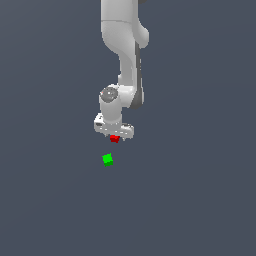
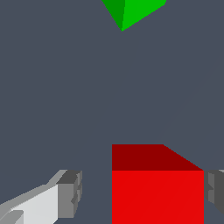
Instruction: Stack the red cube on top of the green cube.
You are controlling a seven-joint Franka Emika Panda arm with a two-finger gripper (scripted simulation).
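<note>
The red cube point(image 1: 114, 138) sits right under the white gripper point(image 1: 115, 140), between its fingers. In the wrist view the red cube point(image 2: 157, 192) is between the two grey fingertips point(image 2: 71, 192). One pad stands clearly apart from the cube's side. The other pad is at or very near the opposite side. The gripper point(image 2: 144, 194) is open around the cube. The green cube point(image 1: 107, 159) lies on the dark floor a short way in front of the gripper, slightly toward the exterior view's left. It is cut off at the edge of the wrist view point(image 2: 131, 11).
A plain dark grey-blue floor point(image 1: 200, 200) lies all around. The white arm point(image 1: 125, 45) rises above the gripper.
</note>
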